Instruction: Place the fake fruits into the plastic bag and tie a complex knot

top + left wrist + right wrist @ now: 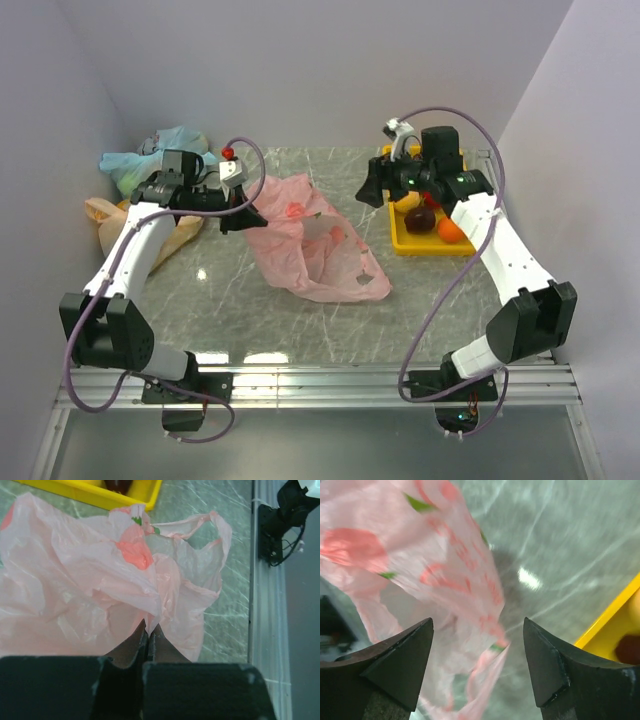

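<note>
The salmon-pink plastic bag [310, 245] lies crumpled on the marble table, its loop handles [200, 527] spread toward the table's near edge. My left gripper [240, 215] is shut on the bag's left edge; the left wrist view shows the film pinched at the fingertips [148, 630]. My right gripper [375, 185] hangs open between the bag and the yellow tray [400, 245]. Its fingers [415, 645] stand wide apart, with the bag [420, 555] blurred beyond the gap and nothing held. In the tray lie a dark purple fruit [420, 218], an orange one [450, 231] and a yellow one [406, 202].
A blue-green tied bag [160, 155] and a pale peach tied bag [110, 215] sit at the far left by the wall. The tray's corner [615, 625] shows beside my right fingers. The metal rail [265, 605] marks the table's near edge.
</note>
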